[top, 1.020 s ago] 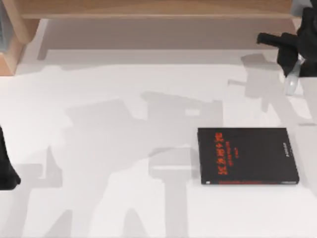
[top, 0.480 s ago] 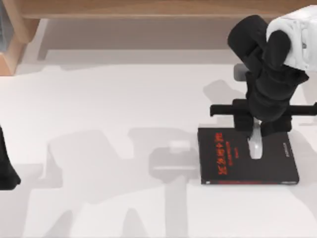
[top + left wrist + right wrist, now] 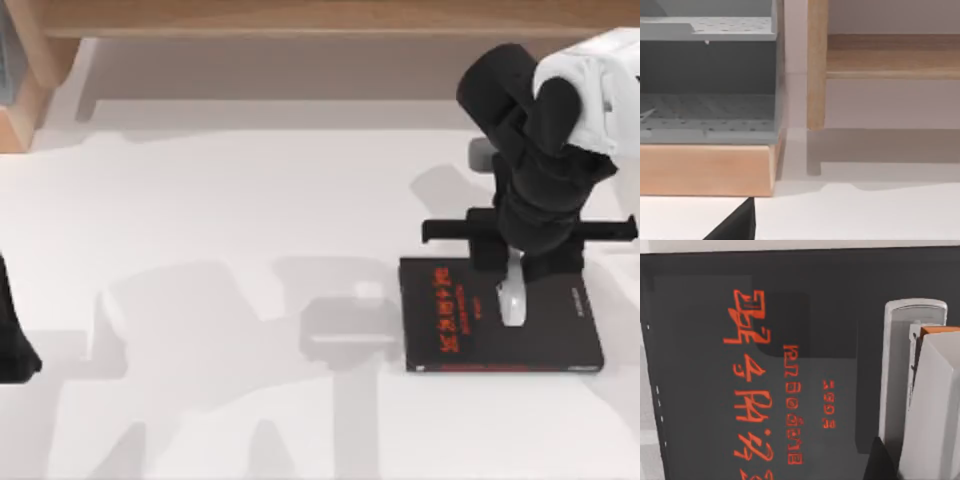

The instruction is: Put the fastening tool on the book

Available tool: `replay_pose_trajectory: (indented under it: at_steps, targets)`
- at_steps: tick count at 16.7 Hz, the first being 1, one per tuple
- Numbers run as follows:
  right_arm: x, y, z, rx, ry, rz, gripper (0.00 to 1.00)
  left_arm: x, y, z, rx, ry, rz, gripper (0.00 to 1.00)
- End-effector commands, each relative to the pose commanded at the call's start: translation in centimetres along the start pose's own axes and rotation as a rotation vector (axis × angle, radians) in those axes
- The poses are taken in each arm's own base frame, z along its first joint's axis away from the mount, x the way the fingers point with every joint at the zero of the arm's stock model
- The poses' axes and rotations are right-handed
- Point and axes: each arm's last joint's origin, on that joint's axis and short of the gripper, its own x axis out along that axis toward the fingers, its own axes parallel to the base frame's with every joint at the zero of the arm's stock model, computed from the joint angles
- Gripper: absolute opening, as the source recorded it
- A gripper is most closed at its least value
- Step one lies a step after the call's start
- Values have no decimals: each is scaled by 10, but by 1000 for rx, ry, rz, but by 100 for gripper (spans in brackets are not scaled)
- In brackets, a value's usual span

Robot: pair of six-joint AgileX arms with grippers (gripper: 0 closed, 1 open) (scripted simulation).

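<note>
Black-covered and lettered in red, the book (image 3: 502, 315) lies flat on the white worktop (image 3: 250, 200) at about four o'clock from the middle of the top view. Our right hand (image 3: 515, 270) hangs over the book's far edge, its black fingers coming down on either side of the fastening tool (image 3: 513, 300). That small whitish-grey oblong points along the twelve-to-six line, its rounded end toward six o'clock, over the middle of the cover. From the right wrist view the fastening tool (image 3: 912, 385) sits close against the book (image 3: 765, 365), beside the red lettering, with a black finger (image 3: 935, 410) at its near end, so we are holding it in a narrow grip; we cannot tell whether it touches the cover. Our left arm is parked at the nine o'clock edge of the top view, and we cannot tell how its hand stands. Its wrist view looks at a grey perforated rack (image 3: 707, 75) on a wooden base (image 3: 707, 167).
</note>
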Motion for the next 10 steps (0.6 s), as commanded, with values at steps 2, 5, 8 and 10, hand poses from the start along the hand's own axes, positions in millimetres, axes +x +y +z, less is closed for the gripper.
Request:
replay_pose_trajectory:
  at_steps: [2, 5, 8, 10]
  targets:
    - [7, 0, 0, -1, 0, 0, 0, 0, 0, 0, 0, 0, 0, 100]
    - [15, 1, -1, -3, 1, -1, 0, 0, 0, 0, 0, 0, 0, 100]
    - [15, 1, -1, -3, 1, -1, 0, 0, 0, 0, 0, 0, 0, 100]
    - [15, 1, -1, -3, 1, -1, 15, 0, 0, 0, 0, 0, 0, 100]
